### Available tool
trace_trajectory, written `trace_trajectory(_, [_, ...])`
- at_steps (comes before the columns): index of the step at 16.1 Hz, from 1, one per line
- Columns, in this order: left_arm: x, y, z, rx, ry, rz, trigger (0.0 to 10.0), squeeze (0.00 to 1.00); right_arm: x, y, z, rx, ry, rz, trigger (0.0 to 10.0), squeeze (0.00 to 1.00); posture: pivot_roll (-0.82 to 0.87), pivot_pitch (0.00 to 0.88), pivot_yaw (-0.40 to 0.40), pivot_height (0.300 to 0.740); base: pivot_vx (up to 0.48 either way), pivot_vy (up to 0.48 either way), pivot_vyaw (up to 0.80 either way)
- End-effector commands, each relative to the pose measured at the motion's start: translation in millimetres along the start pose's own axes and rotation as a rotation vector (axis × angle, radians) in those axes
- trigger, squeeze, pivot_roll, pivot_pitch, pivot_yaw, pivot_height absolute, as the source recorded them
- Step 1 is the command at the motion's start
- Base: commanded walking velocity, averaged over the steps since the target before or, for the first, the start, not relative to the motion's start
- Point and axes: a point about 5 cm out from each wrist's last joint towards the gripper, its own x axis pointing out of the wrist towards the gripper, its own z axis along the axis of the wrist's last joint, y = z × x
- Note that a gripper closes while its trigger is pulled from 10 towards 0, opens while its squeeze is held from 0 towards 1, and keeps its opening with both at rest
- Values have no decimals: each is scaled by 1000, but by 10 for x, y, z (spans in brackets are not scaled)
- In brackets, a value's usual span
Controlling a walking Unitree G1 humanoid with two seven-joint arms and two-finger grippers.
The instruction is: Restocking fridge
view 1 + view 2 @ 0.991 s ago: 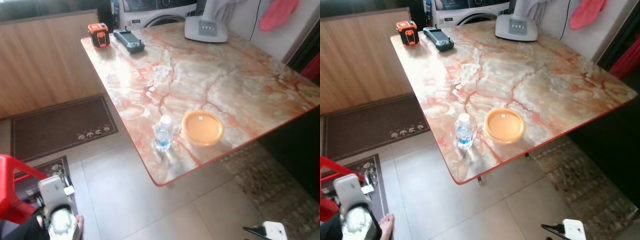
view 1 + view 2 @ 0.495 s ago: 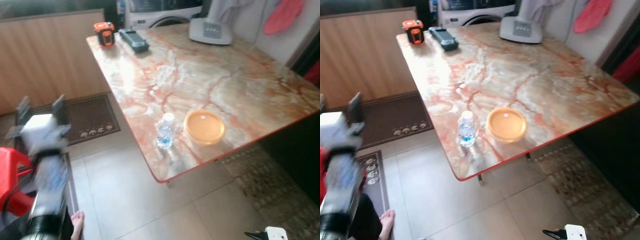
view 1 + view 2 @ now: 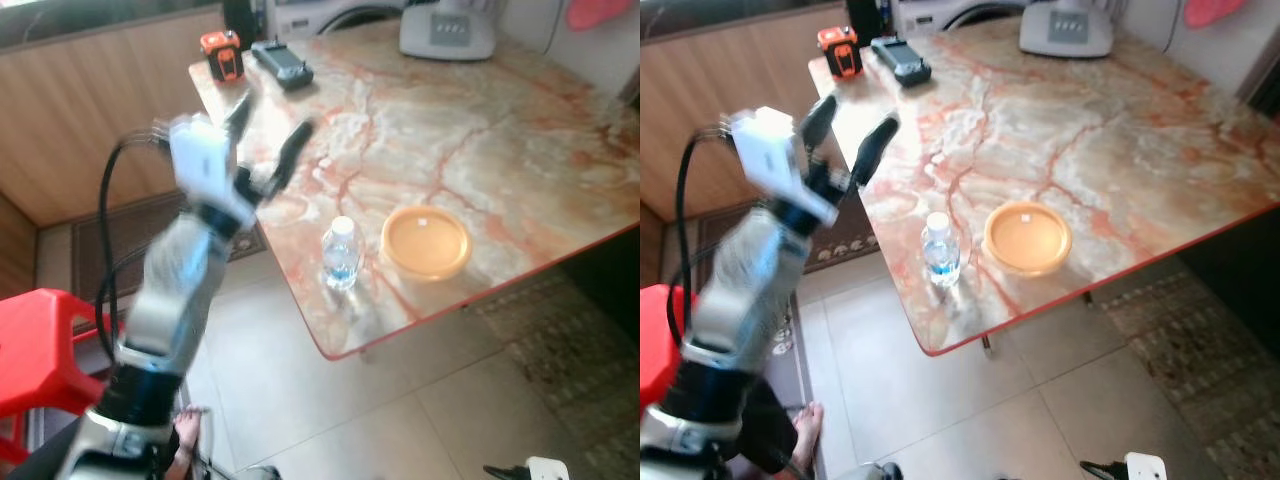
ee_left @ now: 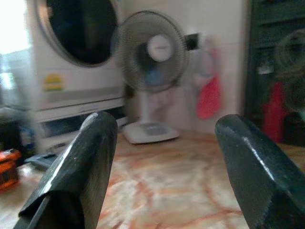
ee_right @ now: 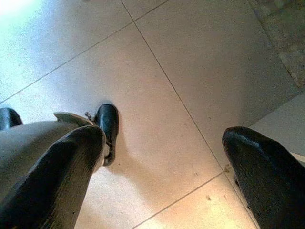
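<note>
Left eye view: you are raising the left gripper (image 3: 268,140), fingers spread, empty. Lower toward the water bottle (image 3: 341,254) at 4 o'clock, straddling it upright.

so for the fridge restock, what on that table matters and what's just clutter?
Likely job items:
water bottle
orange lidded container
left hand, raised, open, empty

Just lying about:
orange tape measure
dark handheld device
fan base
red stool
</note>
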Motion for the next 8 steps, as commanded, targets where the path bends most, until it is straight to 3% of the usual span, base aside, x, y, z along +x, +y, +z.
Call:
trace_trajectory(1, [51, -91, 112, -54, 20, -79, 10000, 0, -19, -15, -60, 21, 4, -12, 10000, 0, 118, 182, 34, 740, 0, 0, 0])
trace_trajectory(2, [79, -163, 201, -107, 59, -157, 10000, 0, -23, -22, -66, 22, 4, -16, 10000, 0, 110, 177, 37, 740, 0, 0, 0])
trace_trajectory(4, [53, -231, 127, -89, 322, -295, 10000, 0, -27, -55, -64, 23, 12, -33, 10000, 0, 113, 159, 35, 740, 0, 0, 0])
trace_trajectory(6, [38, -233, 78, -77, 433, -317, 10000, 0, -27, -71, -49, 16, 15, -36, 10000, 0, 117, 157, 30, 740, 0, 0, 0])
trace_trajectory(8, [80, -254, 23, -134, 542, -281, 10000, 0, -27, -86, -31, 8, 16, -36, 10000, 0, 118, 153, 16, 740, 0, 0, 0])
